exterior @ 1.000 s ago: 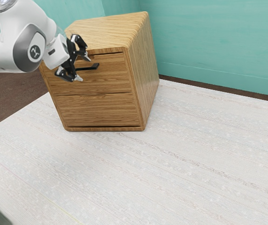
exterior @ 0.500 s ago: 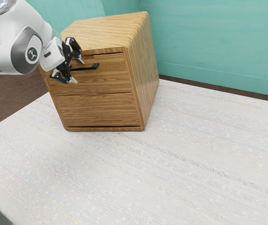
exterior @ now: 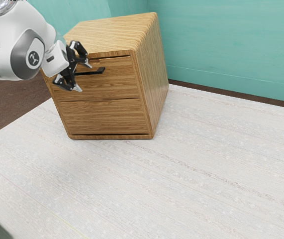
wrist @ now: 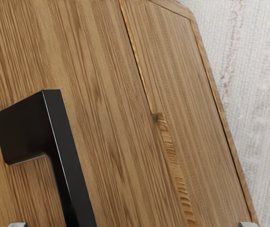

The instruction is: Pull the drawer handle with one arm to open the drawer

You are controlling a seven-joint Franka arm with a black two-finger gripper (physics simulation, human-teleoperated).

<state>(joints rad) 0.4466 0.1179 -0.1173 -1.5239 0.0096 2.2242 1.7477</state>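
since a second ago my gripper (exterior: 80,74) slid a bit left. fingers spread wide, the black handle (exterior: 95,71) left end roughly between them, not pinched. top drawer (exterior: 114,82) of the cabinet (exterior: 132,35), far left, looks shut. i judge the bar rigid, slim and smooth: clamp it mid-span.

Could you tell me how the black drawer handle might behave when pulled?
The handle looks a rigid, square-edged bar, so it probably won't flex. Its smooth faces might slip. The cabinet shows no fixing, so it may slide.
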